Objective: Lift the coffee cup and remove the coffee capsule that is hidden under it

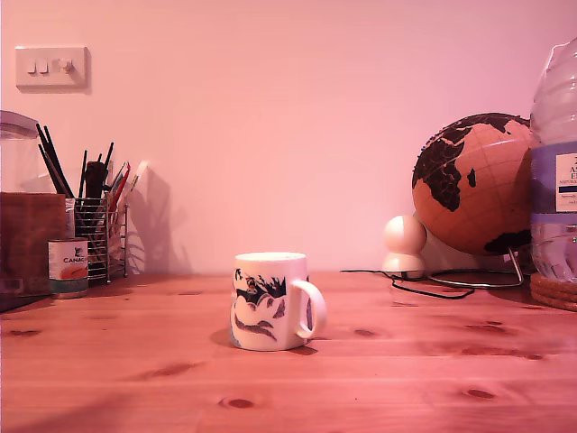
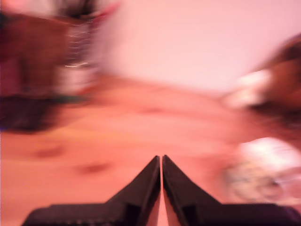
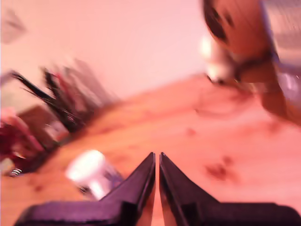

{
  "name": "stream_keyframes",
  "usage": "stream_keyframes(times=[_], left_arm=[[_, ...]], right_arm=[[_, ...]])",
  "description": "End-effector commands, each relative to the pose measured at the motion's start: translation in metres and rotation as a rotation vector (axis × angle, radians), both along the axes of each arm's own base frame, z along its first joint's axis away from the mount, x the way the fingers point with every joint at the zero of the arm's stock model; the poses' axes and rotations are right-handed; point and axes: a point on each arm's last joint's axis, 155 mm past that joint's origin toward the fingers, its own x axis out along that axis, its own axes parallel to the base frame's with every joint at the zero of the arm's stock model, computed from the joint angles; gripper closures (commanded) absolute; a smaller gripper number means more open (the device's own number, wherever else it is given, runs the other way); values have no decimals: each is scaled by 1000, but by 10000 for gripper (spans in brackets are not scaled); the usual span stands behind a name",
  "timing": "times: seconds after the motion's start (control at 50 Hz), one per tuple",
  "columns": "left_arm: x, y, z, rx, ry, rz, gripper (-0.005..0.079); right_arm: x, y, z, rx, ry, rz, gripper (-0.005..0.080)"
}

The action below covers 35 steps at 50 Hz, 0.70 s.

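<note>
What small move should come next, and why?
Probably open the jaws of my second gripper and bring it toward the coffee cup. Both my grippers are shut and hold nothing, and the cup stands untouched on the table. No capsule shows.

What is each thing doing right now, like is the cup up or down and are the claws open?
Cup: standing on the table, mouth down, handle toward the exterior view's right.
Capsule: not visible.
My first gripper: shut, holding nothing.
My second gripper: shut, holding nothing.
Tin can: upright.
Pen holder: upright, full of pens.
Globe: tilted on its stand.
Water bottle: upright.
</note>
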Motion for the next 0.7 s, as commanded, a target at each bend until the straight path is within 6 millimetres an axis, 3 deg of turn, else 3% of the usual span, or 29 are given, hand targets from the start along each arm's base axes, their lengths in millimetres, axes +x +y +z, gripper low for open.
stream_keyframes(times=[0.0,0.08,0.3,0.68], left_arm=[[-6,-12,-5,-30,17,-67,766],[-12,-22,4,-38,5,-124,766],[-28,-41,29,-36,-42,-222,766],[-31,-62,2,64,28,-313,766]], right_arm=[[-5,3,10,-14,6,15,764],[-10,6,19,-10,37,32,764],[-16,16,8,-40,259,103,764],[16,52,-2,-181,501,295,763]])
